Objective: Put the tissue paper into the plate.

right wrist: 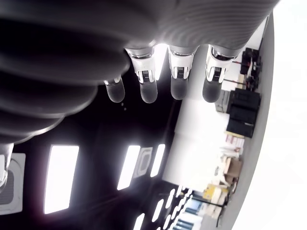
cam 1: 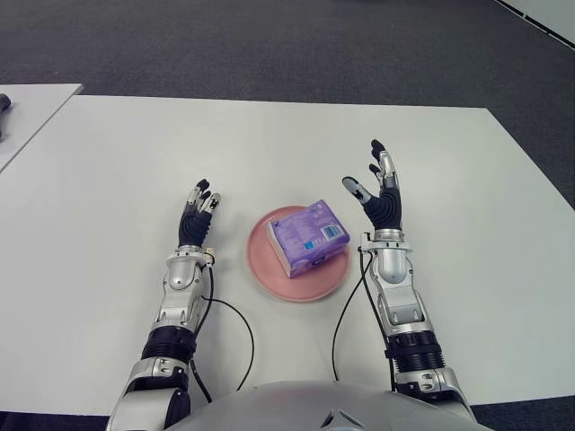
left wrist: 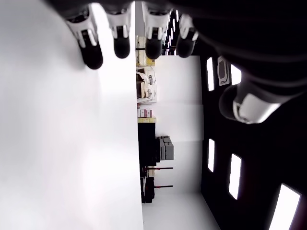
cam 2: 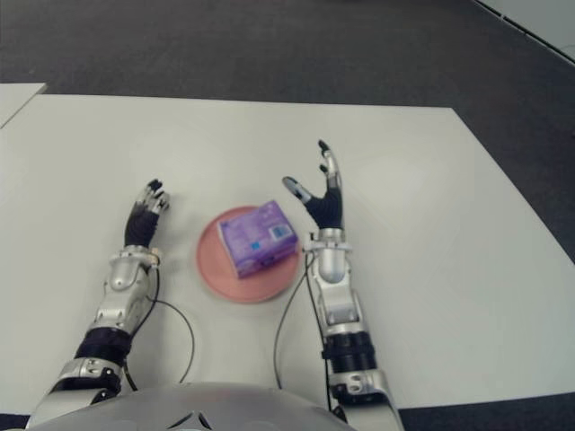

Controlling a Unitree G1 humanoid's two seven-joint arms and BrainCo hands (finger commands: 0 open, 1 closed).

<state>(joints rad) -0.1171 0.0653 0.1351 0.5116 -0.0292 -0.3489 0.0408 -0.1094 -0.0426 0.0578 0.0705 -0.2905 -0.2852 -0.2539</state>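
The purple tissue pack point(cam 1: 310, 237) lies in the pink plate point(cam 1: 269, 267) on the white table point(cam 1: 108, 180). The right hand point(cam 1: 377, 193) is just right of it, fingers spread, holding nothing. The left hand point(cam 1: 196, 215) is left of the plate, fingers straight and empty.

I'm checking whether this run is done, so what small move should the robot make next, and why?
Probably just draw the right hand back and stop. The tissue pack already lies on the pink plate, and both hands are open and empty, the left hand left of the plate.
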